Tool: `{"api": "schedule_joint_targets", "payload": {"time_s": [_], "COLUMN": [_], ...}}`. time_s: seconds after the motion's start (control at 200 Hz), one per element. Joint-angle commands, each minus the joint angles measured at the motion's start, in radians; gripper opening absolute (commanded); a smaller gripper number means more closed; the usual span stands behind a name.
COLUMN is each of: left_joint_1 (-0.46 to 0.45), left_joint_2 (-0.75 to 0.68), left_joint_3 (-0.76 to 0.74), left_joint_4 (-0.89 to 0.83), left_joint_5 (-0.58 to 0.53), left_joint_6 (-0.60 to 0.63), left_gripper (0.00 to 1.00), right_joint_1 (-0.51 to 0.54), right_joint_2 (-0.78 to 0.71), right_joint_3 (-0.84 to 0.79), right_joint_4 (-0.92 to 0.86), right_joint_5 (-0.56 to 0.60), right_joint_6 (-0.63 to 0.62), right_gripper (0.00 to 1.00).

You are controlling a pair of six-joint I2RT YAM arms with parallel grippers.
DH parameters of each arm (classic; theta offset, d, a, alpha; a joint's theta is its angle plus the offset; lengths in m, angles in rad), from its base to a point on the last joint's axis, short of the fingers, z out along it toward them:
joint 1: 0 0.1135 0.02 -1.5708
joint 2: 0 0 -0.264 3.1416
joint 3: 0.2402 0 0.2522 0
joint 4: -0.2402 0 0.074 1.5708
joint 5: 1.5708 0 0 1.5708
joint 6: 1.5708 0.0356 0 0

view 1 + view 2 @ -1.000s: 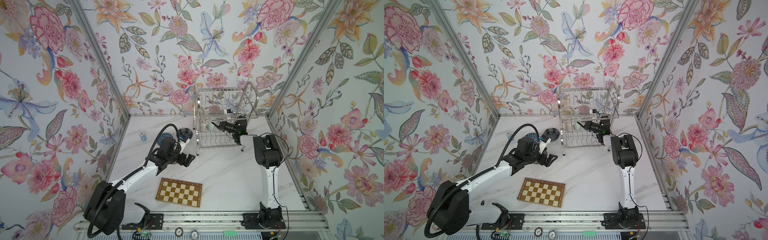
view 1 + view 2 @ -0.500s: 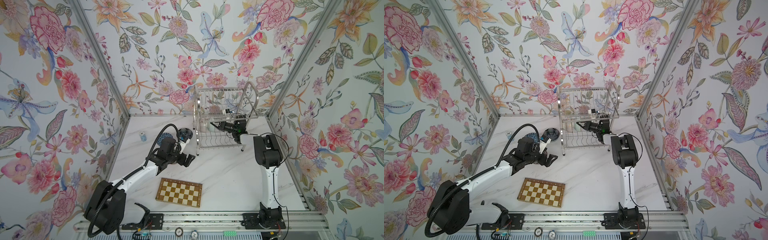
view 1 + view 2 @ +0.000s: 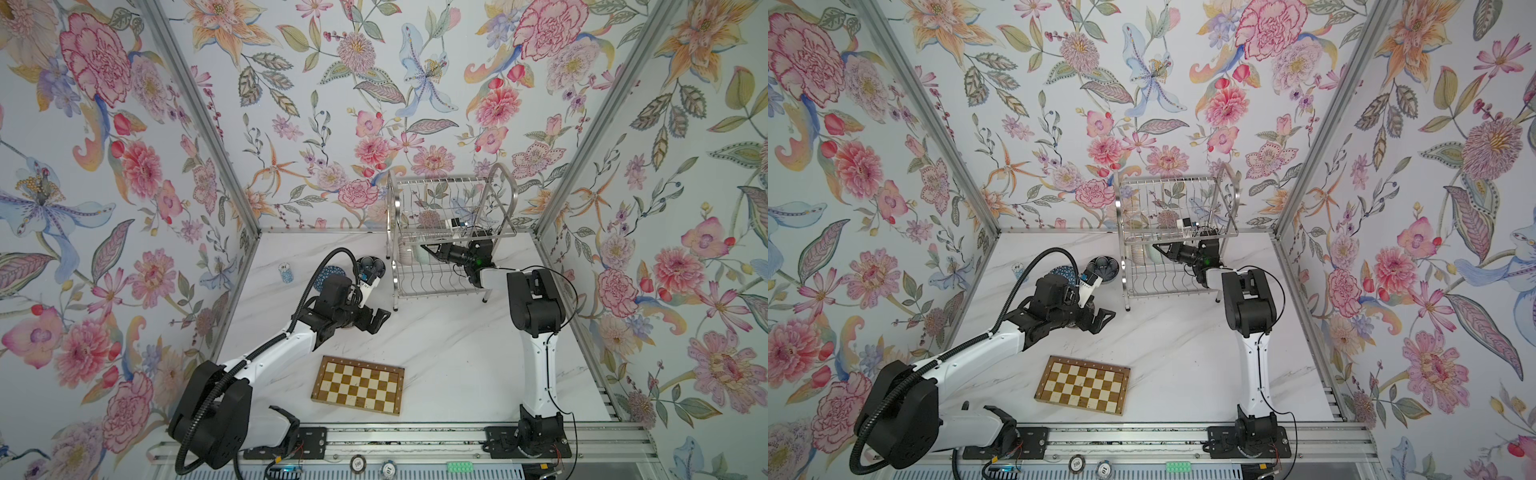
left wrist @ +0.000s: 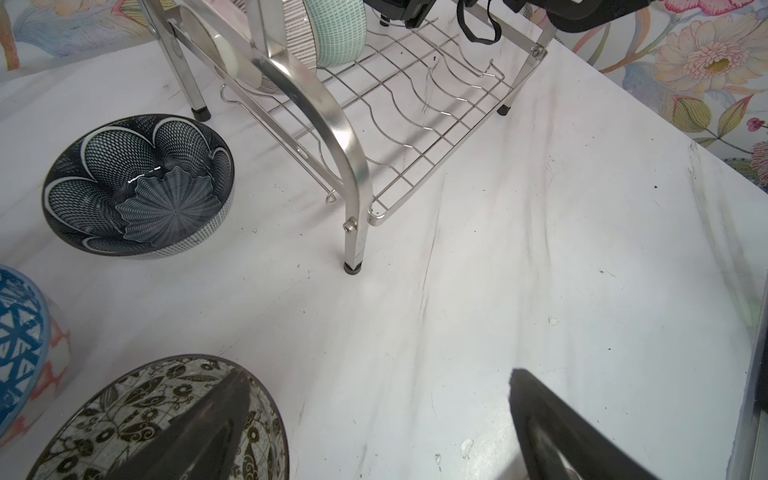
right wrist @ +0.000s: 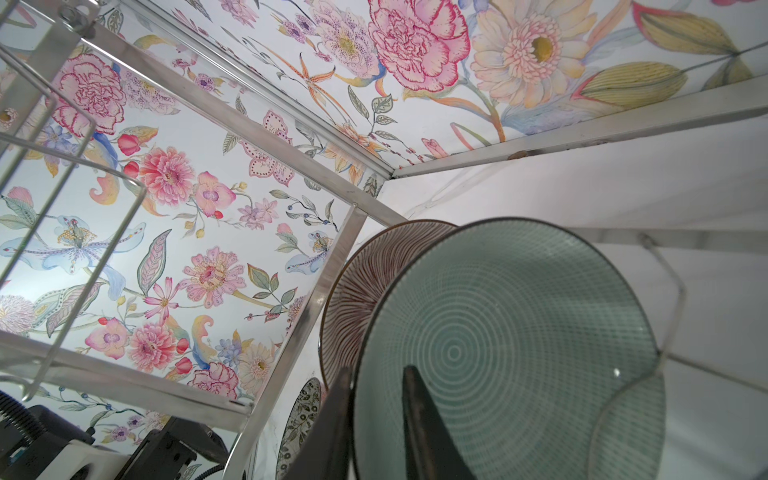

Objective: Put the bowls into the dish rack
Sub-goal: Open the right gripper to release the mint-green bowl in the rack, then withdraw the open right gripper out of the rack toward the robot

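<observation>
**Five ceramic bowls, one wire rack**

Two-tier shiny steel wire dish rack (image 3: 436,286) with wavy slot wires, on a white veined table (image 4: 540,249).

Lower tier, on edge: pale green ringed bowl (image 5: 498,353), with a pink radial-lined bowl (image 5: 365,282) just beside it.

Right gripper (image 5: 376,370): fingers (image 5: 428,424) slightly parted astride the green rim, with a gap showing.

On the table beside the rack:
- glossy navy petal bowl (image 4: 137,187)
- blue lattice bowl (image 4: 16,332)
- black-and-white floral bowl (image 4: 124,415)

Left gripper (image 4: 378,382): fingers (image 4: 199,428) spread wide, one over the floral bowl.

Flat checkered wooden board (image 3: 358,390), well apart from the rack.
</observation>
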Motion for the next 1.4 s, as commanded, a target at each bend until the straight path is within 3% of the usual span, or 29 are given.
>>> {"api": "schedule_joint_targets", "payload": {"time_s": [0.0, 0.771, 1.396], "left_joint_1": [-0.006, -0.009, -0.017], "left_joint_2": [0.003, 0.002, -0.009], "left_joint_3": [0.009, 0.013, 0.014], "left_joint_4": [-0.016, -0.016, -0.018], "left_joint_5": [0.012, -0.001, -0.008], "left_joint_6": [0.015, 0.021, 0.022], "left_gripper": [0.99, 0.99, 0.99], "right_joint_1": [-0.002, -0.005, 0.009], "right_joint_2": [-0.032, -0.107, -0.202], "right_joint_3": [-0.015, -0.175, -0.328], "right_joint_4": [0.009, 0.144, 0.220], "right_joint_5": [0.020, 0.093, 0.126], "right_joint_6": [0.005, 0.054, 0.054], "right_gripper": [0.25, 0.54, 0.67]}}
